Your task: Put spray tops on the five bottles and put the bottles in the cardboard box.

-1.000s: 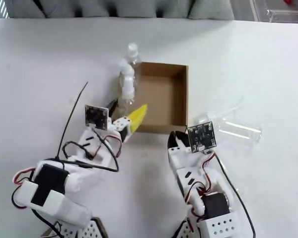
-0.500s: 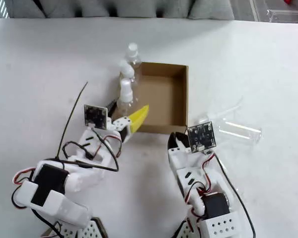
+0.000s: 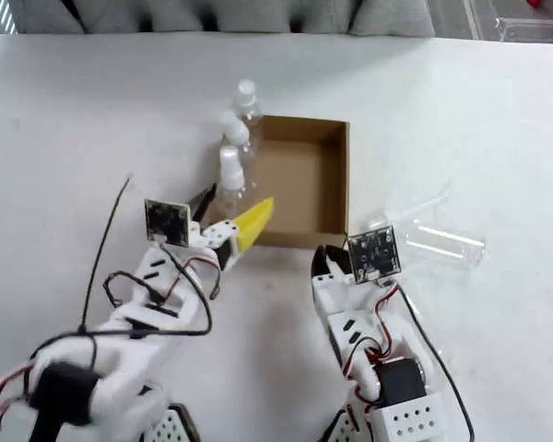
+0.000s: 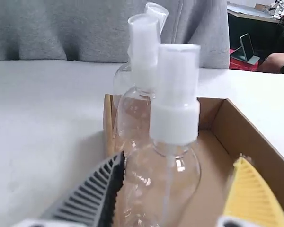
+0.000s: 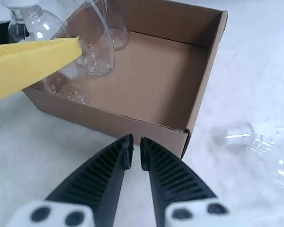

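Three clear bottles with white spray tops stand in a row along the left wall of the cardboard box. The nearest bottle is between the fingers of my left gripper, which is open. A gap shows beside its yellow finger, and its black finger is close to the glass. My right gripper is shut and empty, just outside the box's near wall. Another bottle lies on the table right of the box.
The white table has free room to the left and behind the box. Clear plastic pieces lie by the fallen bottle. The left arm's cables loop over the table at the front left.
The left arm has drawn back and swung left. The nearest bottle has gone from tilted to standing by the box's left wall. The right arm has not moved.
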